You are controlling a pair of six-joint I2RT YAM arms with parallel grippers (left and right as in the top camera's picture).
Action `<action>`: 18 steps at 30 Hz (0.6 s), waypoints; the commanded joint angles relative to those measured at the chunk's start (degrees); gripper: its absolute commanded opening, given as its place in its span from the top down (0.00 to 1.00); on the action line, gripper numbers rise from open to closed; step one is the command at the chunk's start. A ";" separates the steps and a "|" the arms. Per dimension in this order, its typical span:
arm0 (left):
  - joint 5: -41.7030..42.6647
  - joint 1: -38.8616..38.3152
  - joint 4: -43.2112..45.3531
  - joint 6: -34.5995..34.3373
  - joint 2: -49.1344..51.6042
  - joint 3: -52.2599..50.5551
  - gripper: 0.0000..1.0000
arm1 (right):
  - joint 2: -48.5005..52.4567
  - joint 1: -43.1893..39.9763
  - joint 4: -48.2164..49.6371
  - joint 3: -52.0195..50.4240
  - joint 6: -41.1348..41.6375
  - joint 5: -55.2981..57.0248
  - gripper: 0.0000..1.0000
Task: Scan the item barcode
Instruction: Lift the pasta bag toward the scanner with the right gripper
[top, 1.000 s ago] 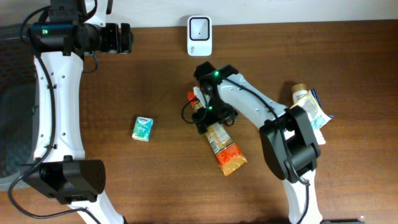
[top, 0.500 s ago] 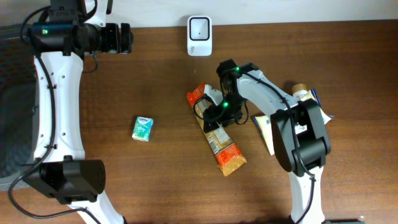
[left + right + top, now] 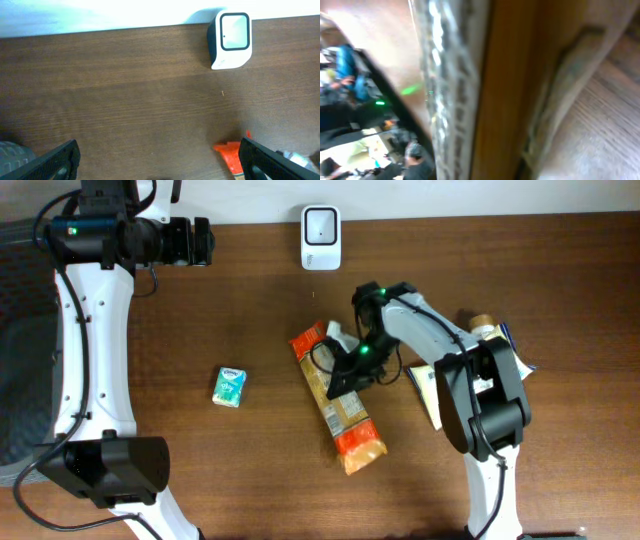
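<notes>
A long snack bag (image 3: 345, 425) with orange ends lies slanted mid-table, and its orange corner (image 3: 229, 152) shows in the left wrist view. My right gripper (image 3: 346, 374) presses onto the bag's upper half and is shut on it. In the right wrist view the bag (image 3: 505, 90) fills the frame as a blur and hides the fingers. The white barcode scanner (image 3: 320, 237) stands at the table's far edge, as the left wrist view shows of the scanner (image 3: 230, 40) too. My left gripper (image 3: 205, 242) hovers open at the far left with nothing in it, its fingertips (image 3: 270, 160) wide apart.
A small teal packet (image 3: 229, 386) lies left of centre. Right of centre, beside the right forearm, sit a bottle (image 3: 488, 332) and other packets. A flat pale card (image 3: 424, 392) lies just right of the bag.
The right gripper has closed on the bag and shifted it: the bag has swung, its orange top end going left and its lower end sliding toward the front. The left arm is still.
</notes>
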 commanded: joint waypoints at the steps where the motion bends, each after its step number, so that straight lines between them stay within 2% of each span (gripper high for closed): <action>1: 0.22 0.09 0.13 0.92 -0.92 0.26 0.01 | -5.44 -5.01 -1.88 9.16 -0.33 -15.02 0.96; 4: 0.22 0.09 0.13 0.92 -0.92 0.26 0.01 | -9.35 -10.84 -1.97 14.45 -0.24 -28.41 0.96; 8: 0.20 0.09 0.13 0.92 -0.92 0.26 0.01 | -10.62 -17.88 -1.95 19.52 0.81 -38.86 0.96; 13: 0.20 0.09 0.13 0.94 -0.92 0.26 0.01 | -10.62 -26.12 -1.25 24.06 5.84 -39.32 0.96; 18: 0.22 0.09 0.13 0.92 -0.92 0.26 0.01 | -10.62 -32.04 -1.22 27.02 6.64 -39.36 0.96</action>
